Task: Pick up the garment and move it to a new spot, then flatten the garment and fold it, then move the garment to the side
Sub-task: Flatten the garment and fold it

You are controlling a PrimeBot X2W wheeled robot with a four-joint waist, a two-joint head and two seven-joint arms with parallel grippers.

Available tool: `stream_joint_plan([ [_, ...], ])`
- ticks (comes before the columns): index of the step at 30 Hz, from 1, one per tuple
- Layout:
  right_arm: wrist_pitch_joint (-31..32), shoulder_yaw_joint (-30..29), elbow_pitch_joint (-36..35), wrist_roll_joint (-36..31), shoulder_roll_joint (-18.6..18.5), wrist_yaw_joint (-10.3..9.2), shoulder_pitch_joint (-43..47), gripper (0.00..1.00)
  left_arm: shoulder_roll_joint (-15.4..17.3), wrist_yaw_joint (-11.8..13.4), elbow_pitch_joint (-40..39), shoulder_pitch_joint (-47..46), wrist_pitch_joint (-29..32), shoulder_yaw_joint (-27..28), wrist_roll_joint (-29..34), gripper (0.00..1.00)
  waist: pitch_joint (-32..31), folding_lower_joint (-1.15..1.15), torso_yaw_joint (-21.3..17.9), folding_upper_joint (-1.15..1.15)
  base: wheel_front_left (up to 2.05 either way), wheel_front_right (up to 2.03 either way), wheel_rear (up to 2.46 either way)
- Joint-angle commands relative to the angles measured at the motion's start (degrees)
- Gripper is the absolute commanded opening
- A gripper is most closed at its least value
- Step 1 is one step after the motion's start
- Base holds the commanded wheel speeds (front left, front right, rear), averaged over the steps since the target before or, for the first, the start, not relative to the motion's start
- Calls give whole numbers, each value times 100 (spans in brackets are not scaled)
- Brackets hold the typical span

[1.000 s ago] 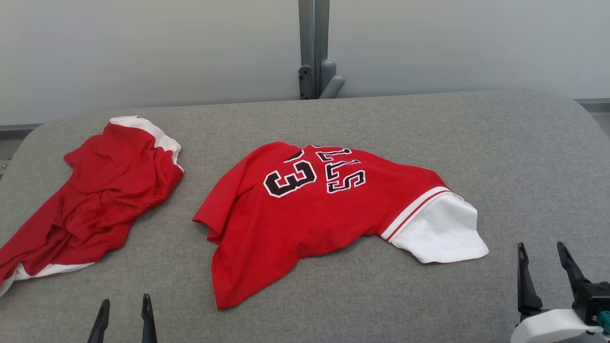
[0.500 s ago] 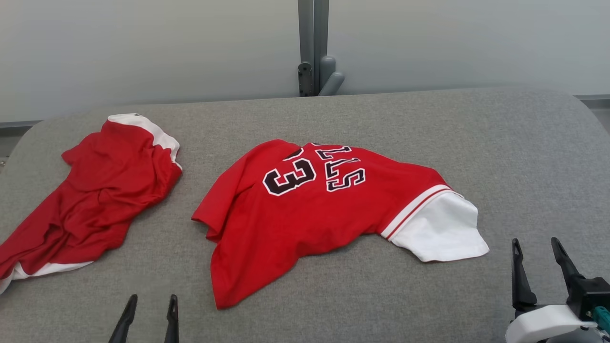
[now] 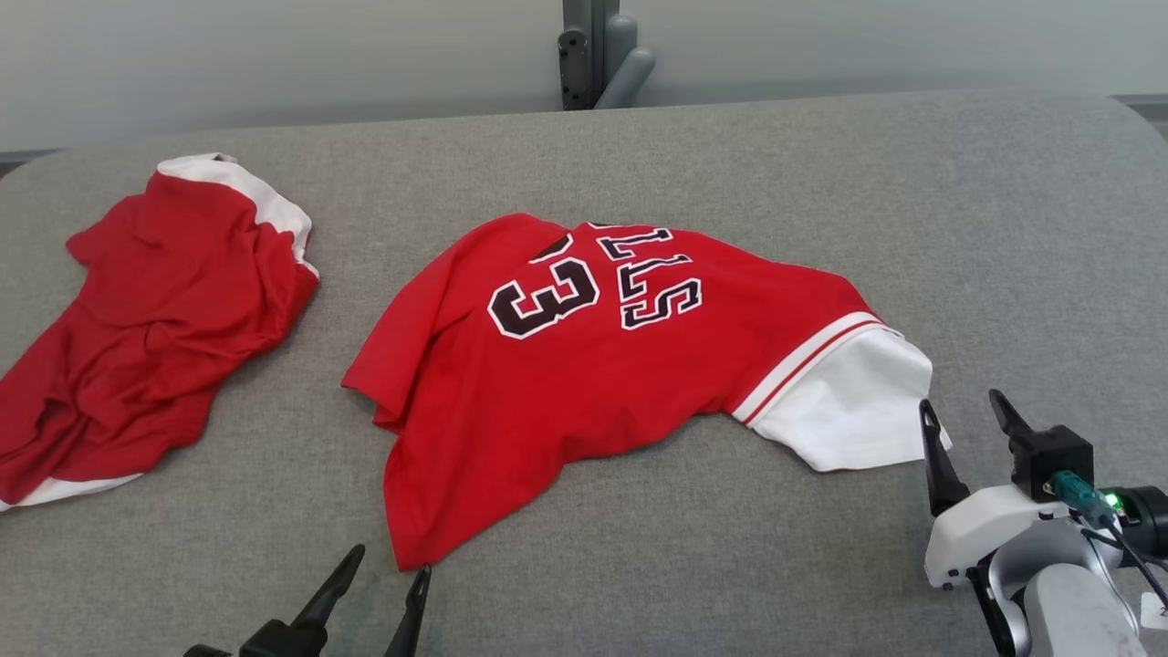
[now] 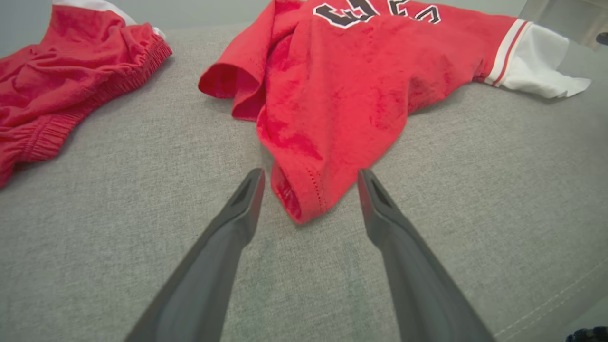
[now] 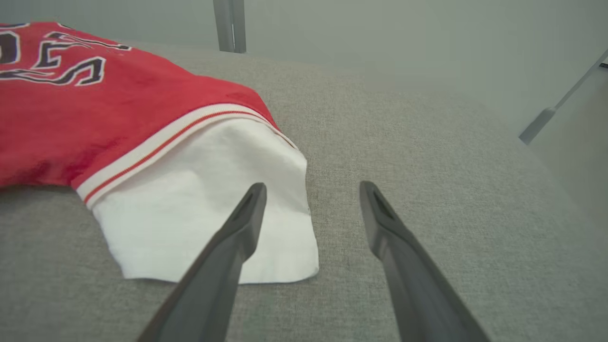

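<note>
1. Here, a red jersey [image 3: 584,365] with black, white-edged lettering lies rumpled in the middle of the grey fabric-covered desk [image 3: 1004,228].
2. Its white sleeve [image 3: 844,411] points to the robot's right, set off from the red cloth by a striped band. Its lower red corner points toward the near edge.
3. The left tool [image 3: 391,563] is released, its two dark fingers spread. In the left wrist view, the jersey's red corner lies between the fingertips, unpinched. Whether they touch the cloth I cannot tell.
4. The right tool [image 3: 961,401] is likewise released, fingers apart, just beside the outer edge of the white sleeve. In the right wrist view, one finger overlaps the sleeve's corner and the other is over bare desk.
5. A second red garment [image 3: 155,319] with white trim lies bunched at the robot's left, well apart from the jersey.
6. A grey post [image 3: 593,46] stands behind the desk's far edge, against a pale wall.
</note>
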Motion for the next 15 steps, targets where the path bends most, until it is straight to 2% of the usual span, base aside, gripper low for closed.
stream_joint_plan([
  [1, 28, -11, 31, -34, -33, -2, -87, 100, 55, -12, 43, -123, -1, -30, -46, 100, 268, 0, -9, 0, 0, 0, 0],
  [7, 266, 32, 308, -50, -98, -2, -367, 100, 297, -13, 512, -538, -1, -501, -388, 100, 507, 0, 17, 0, 0, 0, 0],
  [15, 228, 93, 664, 2, -93, -2, -543, 100, 370, -13, 472, -850, -1, -708, -534, 100, 609, 0, 39, 0, 0, 0, 0],
])
